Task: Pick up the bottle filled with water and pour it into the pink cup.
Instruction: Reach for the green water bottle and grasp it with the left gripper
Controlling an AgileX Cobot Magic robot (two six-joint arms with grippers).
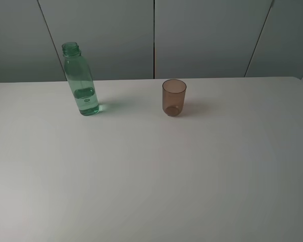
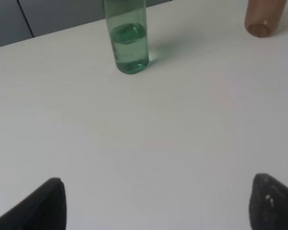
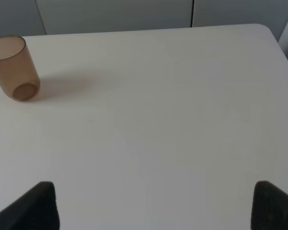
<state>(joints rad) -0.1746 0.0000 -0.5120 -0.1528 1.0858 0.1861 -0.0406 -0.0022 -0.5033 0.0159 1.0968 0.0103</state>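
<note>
Ahead of the left fingers [image 2: 38, 211], which are spread wide with nothing between them, the transparent green bottle [image 2: 129, 43] stands upright and capless on the white desk [image 2: 144, 134], with water in its lower part. The pink cup [image 2: 263, 19] stands upright farther off, toward the other arm's side and well apart from the bottle. The right fingers [image 3: 36, 208] are also spread and empty over bare desk, and the cup is far ahead of them, toward the left arm's side.
</note>
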